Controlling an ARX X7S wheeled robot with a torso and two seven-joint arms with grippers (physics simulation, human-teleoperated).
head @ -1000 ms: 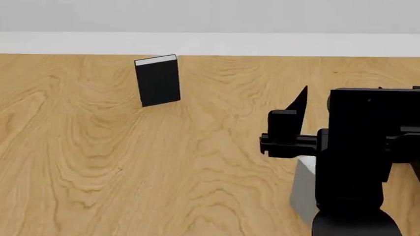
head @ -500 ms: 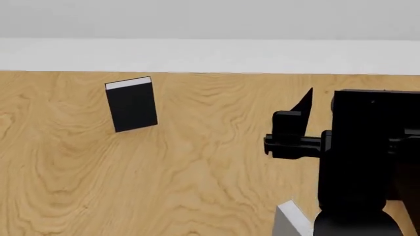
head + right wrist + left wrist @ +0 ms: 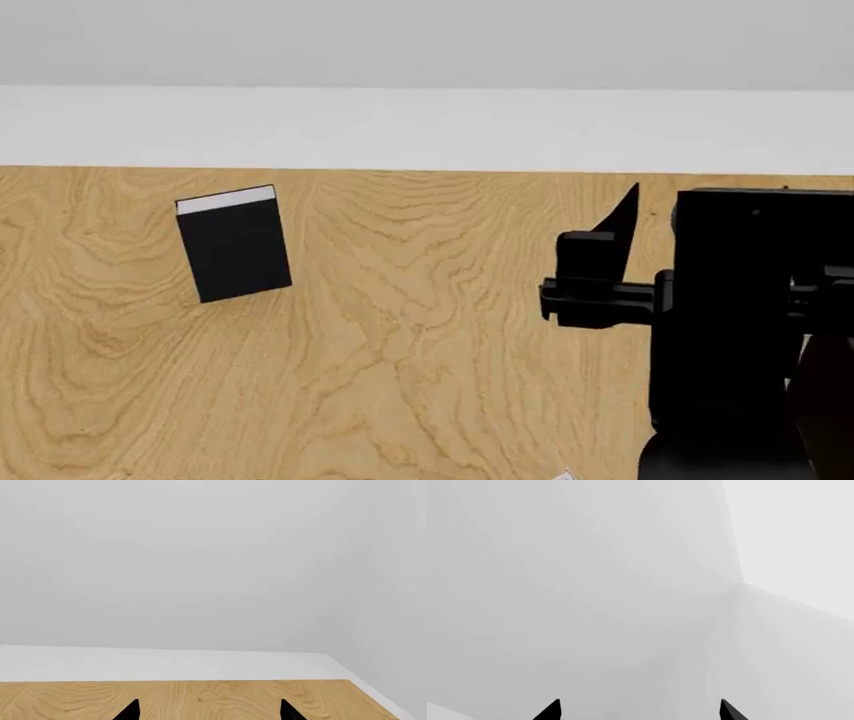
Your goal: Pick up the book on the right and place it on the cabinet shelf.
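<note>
Only a tiny pale corner of the book [image 3: 562, 476] shows, at the bottom edge of the head view beside my black right arm [image 3: 734, 310]. The cabinet shelf is out of view. My right gripper [image 3: 210, 711] is open and holds nothing; its tips hover over wooden floor and point at a white wall. One pointed finger [image 3: 623, 220] of it sticks up in the head view. My left gripper [image 3: 640, 711] is also open and empty, facing blank grey wall surfaces; it does not show in the head view.
A black book with a white page edge [image 3: 234, 243] stands upright on the wooden floor [image 3: 400, 350] at the left. A white baseboard and grey wall [image 3: 427, 60] close off the far side. In the right wrist view a room corner [image 3: 353, 605] lies ahead.
The head view has lifted and swung right: the black book slid down and left in it, more wall shows, and the grey book dropped almost out at the bottom. The right arm keeps its pose.
</note>
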